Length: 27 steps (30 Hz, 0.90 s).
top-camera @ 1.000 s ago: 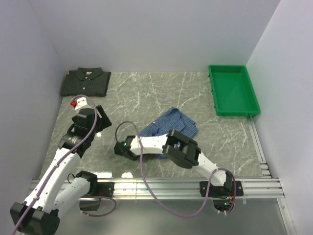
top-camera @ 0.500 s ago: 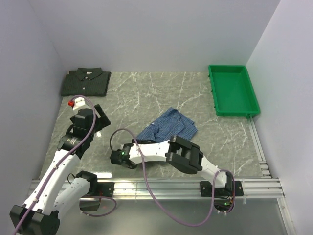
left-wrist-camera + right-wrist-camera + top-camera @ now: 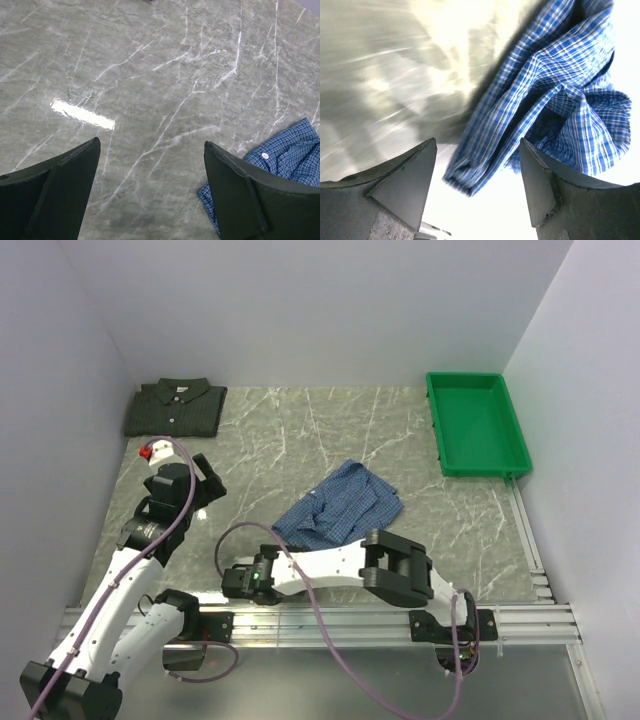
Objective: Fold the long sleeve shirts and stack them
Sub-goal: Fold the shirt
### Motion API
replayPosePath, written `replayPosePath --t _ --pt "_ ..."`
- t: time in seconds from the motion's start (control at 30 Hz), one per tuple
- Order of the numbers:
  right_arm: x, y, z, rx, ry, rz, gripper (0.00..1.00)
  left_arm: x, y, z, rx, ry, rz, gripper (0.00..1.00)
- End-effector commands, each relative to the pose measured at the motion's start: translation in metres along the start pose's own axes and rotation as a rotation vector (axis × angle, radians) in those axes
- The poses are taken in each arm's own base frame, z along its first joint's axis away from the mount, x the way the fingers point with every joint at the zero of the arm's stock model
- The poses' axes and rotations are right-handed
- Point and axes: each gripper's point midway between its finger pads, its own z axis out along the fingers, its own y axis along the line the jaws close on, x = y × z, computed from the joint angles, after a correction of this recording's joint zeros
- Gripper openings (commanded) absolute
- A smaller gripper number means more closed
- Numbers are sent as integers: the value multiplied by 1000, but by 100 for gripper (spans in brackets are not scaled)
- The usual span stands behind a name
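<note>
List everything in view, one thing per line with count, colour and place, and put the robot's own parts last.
blue shirt: one, blue fine check, crumpled near the middle of the table.
dark shirt: one, dark green-grey check with white buttons, folded flat at the far left corner.
tray: one, green, far right corner.
table: one, grey marbled top.
rails: silver, along the near edge.
left gripper: one, black, open, above the table left of the blue shirt.
right gripper: one, black, open, low at the near edge, facing the blue shirt's near end.
</note>
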Motion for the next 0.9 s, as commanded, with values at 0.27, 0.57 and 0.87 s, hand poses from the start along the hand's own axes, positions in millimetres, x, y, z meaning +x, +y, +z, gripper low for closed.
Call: replayPosePath --t 0.27,0.57,0.87 --pt "-11 -16 -67 -187 -318 288 74 1 -21 7 99 32 42 90" --pt "58 -70 -53 -222 -338 698 74 7 -49 8 224 112 111 90" --pt "145 -153 -22 -282 -399 1338 74 50 -124 -10 373 181 338 89"
